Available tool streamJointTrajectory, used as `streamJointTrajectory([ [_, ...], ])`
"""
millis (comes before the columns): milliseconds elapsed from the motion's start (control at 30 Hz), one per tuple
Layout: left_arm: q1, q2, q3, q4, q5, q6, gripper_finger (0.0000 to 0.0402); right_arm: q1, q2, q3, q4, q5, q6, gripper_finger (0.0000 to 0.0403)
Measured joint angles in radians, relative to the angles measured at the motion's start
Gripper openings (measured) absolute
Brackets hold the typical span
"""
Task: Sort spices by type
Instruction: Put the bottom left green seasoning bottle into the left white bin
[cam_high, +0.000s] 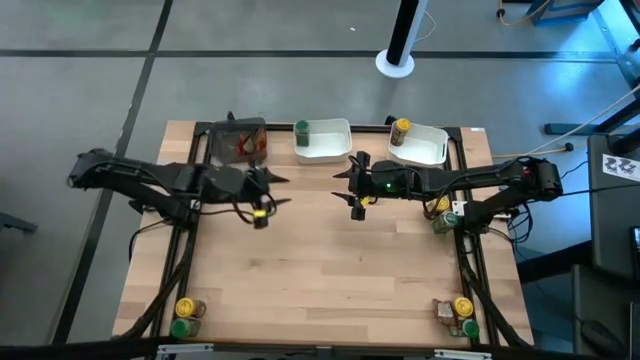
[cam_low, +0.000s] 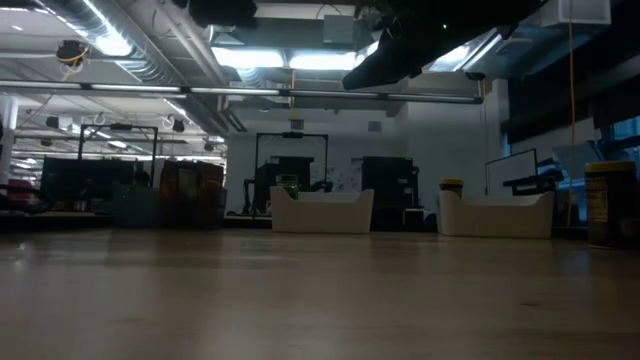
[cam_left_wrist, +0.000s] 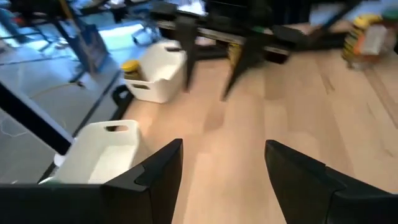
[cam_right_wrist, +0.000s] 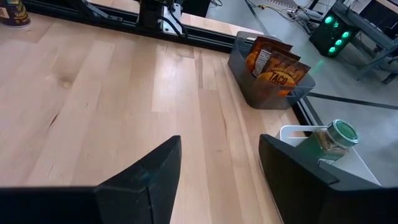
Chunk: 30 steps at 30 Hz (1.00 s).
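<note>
My left fingers (cam_high: 278, 190) hang over the desk (cam_high: 320, 270) at about ten o'clock from its middle, spread apart with nothing between them; through my left wrist I see only bare wood in the gap. My right fingers (cam_high: 349, 187) hover near twelve o'clock, facing the left ones across a short stretch of desk, likewise parted and empty.

Along the far edge sit three trays. The dark tray (cam_high: 236, 139) at eleven o'clock holds orange taco seasoning packets (cam_right_wrist: 273, 65). The middle white tray (cam_high: 325, 140) at twelve o'clock has a green-lidded jar (cam_high: 301, 129) at its left end. The right white tray (cam_high: 420, 145) at one o'clock has a yellow-lidded jar (cam_high: 401, 129) at its far left corner.

More spice jars wait around the edges. At three o'clock, under my right arm, stand a few jars (cam_high: 445, 215) close together; I cannot tell their lids apart there. At seven o'clock, in the near left corner, a yellow-lidded jar (cam_high: 185, 309) stands touching a green-lidded one (cam_high: 179, 328). At five o'clock, in the near right corner, another cluster (cam_high: 458, 315) holds a yellow lid, a green lid and a brownish jar.
</note>
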Motion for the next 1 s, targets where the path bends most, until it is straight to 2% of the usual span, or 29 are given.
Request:
streamJointTrajectory([
  [267,-0.083,0.156,0.157,-0.14,-0.02,0.008,0.0209,0.0,0.0,0.0,-0.003,-0.003,0.0,0.0215],
  [733,-0.177,0.262,0.322,-0.243,-0.037,-0.021,0.0209,0.0,0.0,0.0,0.001,-0.002,0.0,0.0215],
  [1000,-0.227,0.4,0.514,-0.372,-0.037,-0.055,0.0209,0.0,0.0,0.0,0.002,0.001,0.0,0.0215],
])
